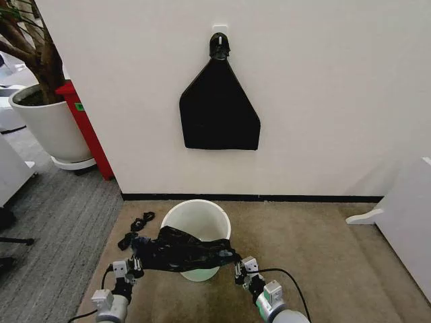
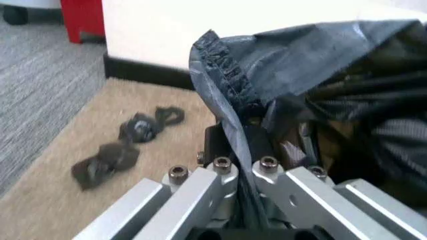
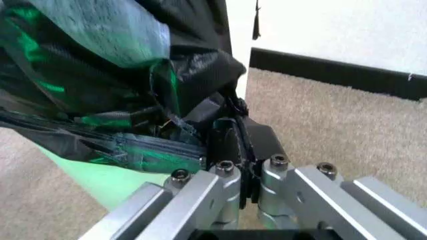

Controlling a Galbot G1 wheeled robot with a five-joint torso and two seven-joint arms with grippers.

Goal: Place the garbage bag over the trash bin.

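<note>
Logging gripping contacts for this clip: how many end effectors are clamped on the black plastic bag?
2. The left end effector pinches the thin, crinkly black plastic bag at its left edge; the right end effector pinches its right edge, stretching it over the small cream-white round bin.

Garbage bag (image 1: 183,253): stretched across near rim of trash bin (image 1: 196,220)
Left gripper (image 1: 133,265): pinching bag's left end
Right gripper (image 1: 240,268): pinching right end
</note>
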